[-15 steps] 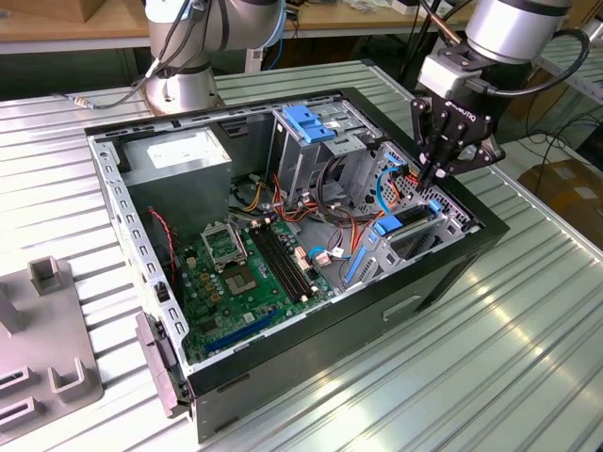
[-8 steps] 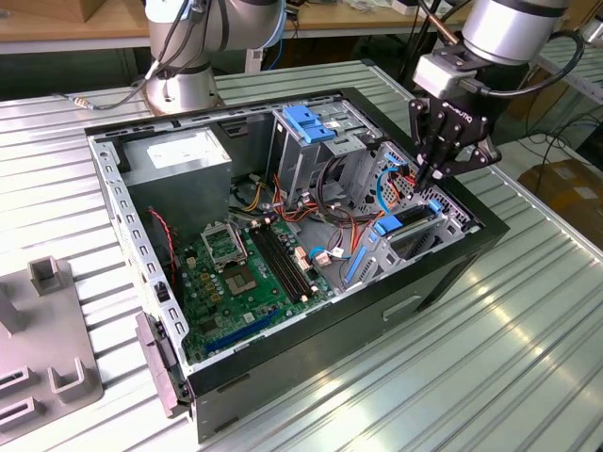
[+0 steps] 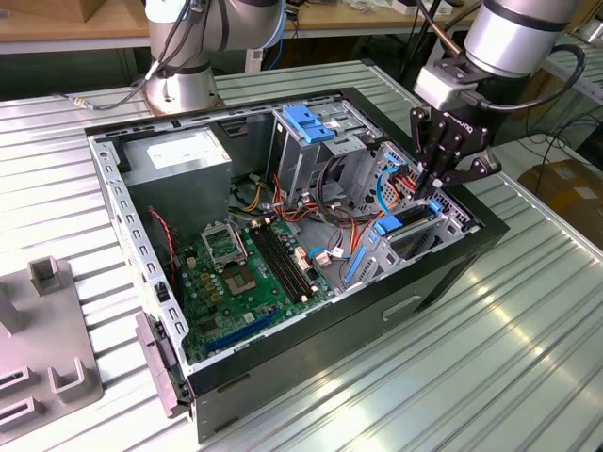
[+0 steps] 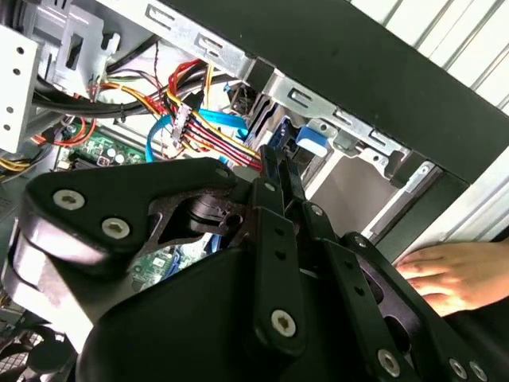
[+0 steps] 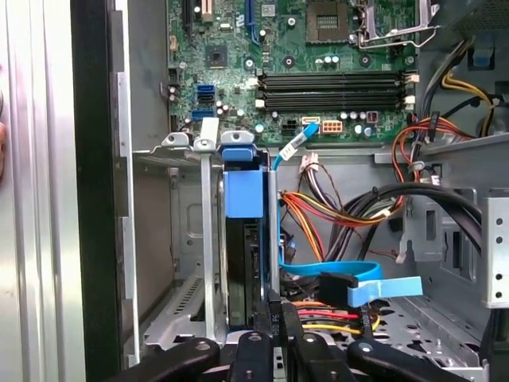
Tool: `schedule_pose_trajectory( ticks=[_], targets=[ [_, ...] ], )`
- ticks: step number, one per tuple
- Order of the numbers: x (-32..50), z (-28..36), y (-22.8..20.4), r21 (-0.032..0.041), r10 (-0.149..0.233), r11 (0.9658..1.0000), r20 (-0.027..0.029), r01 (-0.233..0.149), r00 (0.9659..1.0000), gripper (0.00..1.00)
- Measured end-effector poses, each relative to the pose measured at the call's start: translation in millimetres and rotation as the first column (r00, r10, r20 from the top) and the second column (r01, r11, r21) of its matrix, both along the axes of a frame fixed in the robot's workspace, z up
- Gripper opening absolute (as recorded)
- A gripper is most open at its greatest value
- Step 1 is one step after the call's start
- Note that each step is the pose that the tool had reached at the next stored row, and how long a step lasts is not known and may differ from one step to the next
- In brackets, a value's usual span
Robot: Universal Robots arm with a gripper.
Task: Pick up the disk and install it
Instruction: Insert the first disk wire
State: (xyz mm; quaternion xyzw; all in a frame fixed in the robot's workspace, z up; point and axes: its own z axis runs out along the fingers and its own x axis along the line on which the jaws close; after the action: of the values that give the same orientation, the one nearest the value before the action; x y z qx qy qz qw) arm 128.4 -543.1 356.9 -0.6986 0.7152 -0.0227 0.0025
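Note:
The disk point(image 5: 242, 263) stands on edge in a metal bay of the open computer case point(image 3: 452, 254), at the side on the exterior view's right. Its blue carrier frame point(image 5: 242, 191) caps the end toward the motherboard, and that frame point(image 3: 389, 225) shows as a blue tab in the exterior view. My gripper point(image 3: 433, 188) reaches down into the case over the bay. In both wrist views its dark fingers point(image 5: 270, 318) sit close together, shut on the power connector at the disk's near edge. The gripper point(image 4: 280, 171) points at the power connector at the disk.
Red, yellow and black wires and a thin blue data cable point(image 5: 366, 286) lie beside the bay. A taller drive cage with a blue bracket point(image 3: 306, 122) stands behind it. The motherboard point(image 3: 250, 273) covers part of the case floor. A person's hand point(image 4: 445, 274) rests outside the case wall.

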Motion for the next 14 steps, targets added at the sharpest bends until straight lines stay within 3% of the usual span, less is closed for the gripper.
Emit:
schedule_pose_trajectory(
  ticks=[4,14],
  targets=[
    [-1.3,-1.8,-7.2,0.0105,0.002,0.9999,0.0000,-0.002,1.0000,0.17],
    [-2.4,-7.3,-7.4,0.0119,0.008,0.9999,0.0000,-0.008,1.0000,0.17]
  ],
)
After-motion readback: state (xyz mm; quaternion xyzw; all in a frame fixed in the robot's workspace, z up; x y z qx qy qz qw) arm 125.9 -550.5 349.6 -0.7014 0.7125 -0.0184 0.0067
